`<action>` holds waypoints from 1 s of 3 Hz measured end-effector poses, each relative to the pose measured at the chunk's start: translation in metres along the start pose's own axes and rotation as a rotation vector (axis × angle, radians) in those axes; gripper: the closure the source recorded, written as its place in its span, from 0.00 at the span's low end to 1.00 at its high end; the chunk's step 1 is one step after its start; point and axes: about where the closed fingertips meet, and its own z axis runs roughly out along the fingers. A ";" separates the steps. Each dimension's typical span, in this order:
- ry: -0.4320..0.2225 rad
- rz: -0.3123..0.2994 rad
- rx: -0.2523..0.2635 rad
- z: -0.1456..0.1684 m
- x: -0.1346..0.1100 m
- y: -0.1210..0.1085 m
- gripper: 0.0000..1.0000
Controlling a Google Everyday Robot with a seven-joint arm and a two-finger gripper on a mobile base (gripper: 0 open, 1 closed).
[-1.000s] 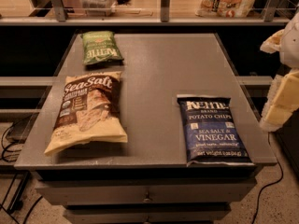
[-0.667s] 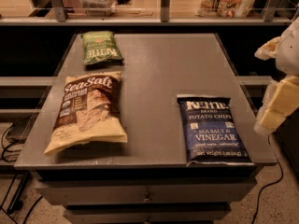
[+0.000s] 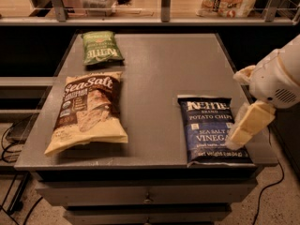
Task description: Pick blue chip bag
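The blue chip bag (image 3: pixel 208 130) lay flat at the front right of the surface (image 3: pixel 168 69), with its long axis running front to back. The gripper (image 3: pixel 248 125) was over the bag's right edge in the camera view. It was fully open.

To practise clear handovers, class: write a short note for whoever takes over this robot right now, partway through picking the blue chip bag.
Gripper: at the table's right edge, overlapping the right side of the blue chip bag in the camera view. Whether it touches the bag cannot be told.
Blue chip bag: lying flat, label up, at the front right of the table, not lifted.
Other bags: green bag at back left, brown-and-cream bag at front left, both apart from the blue one.
Done: gripper is beside the bag.
Left: grasp and lift it.
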 end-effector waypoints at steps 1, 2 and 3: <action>0.003 0.015 -0.020 0.031 -0.001 0.005 0.00; 0.032 0.041 -0.059 0.062 0.006 0.014 0.00; 0.045 0.060 -0.101 0.080 0.012 0.021 0.18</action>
